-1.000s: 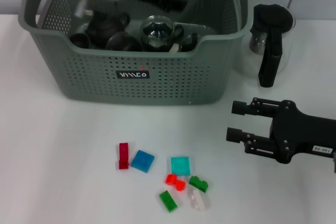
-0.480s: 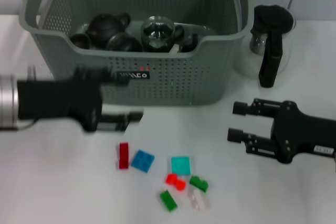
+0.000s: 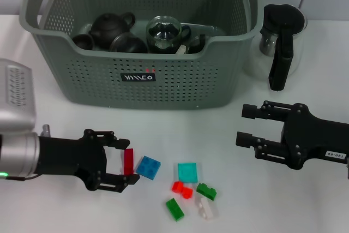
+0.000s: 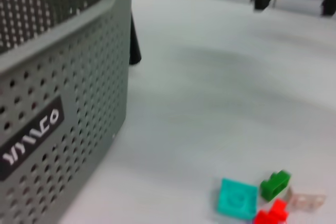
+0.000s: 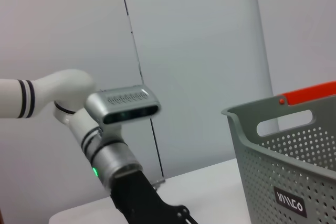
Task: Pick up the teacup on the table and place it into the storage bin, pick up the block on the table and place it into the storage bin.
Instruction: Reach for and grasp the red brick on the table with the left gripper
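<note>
left gripper (image 3: 124, 162) spread around small red plastic block (image 3: 128, 162) | risk: off-centre closing flips block | right gripper (image 3: 250, 126) open, idle

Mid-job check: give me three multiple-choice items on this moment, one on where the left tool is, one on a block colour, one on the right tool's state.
1. Where is the left tool?
A. Inside the storage bin
B. Low over the table, around the red block
C. Beside the glass pitcher

2. What colour is the block lying right next to the red block?
A. Blue
B. Yellow
C. Black

3. What state is the right tool in?
A. Shut on a teacup
B. Shut on a block
C. Open and empty

Answers:
1 B: in the head view its fingers sit on either side of the red block, in front of the storage bin.
2 A: the blue block lies beside it.
3 C: its fingers stand apart with nothing between them, below the glass pitcher.
</note>
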You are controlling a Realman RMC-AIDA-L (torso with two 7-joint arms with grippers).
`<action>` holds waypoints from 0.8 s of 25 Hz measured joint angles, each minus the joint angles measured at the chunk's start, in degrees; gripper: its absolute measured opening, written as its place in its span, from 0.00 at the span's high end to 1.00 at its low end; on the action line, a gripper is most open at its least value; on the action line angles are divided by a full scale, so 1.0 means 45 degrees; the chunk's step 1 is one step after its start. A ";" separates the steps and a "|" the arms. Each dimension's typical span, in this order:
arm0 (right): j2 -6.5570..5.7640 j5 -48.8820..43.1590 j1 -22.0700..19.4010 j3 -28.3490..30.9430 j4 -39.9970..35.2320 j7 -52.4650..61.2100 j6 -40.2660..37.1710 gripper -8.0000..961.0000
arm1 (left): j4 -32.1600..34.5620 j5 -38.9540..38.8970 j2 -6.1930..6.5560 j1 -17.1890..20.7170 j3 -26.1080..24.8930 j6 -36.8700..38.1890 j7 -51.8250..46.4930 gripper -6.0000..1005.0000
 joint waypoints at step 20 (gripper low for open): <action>0.0004 0.0000 -0.0112 0.0000 0.0000 0.0000 0.0004 0.33 | 0.2122 0.1406 0.0011 -0.1428 0.0265 -0.2326 0.0428 0.25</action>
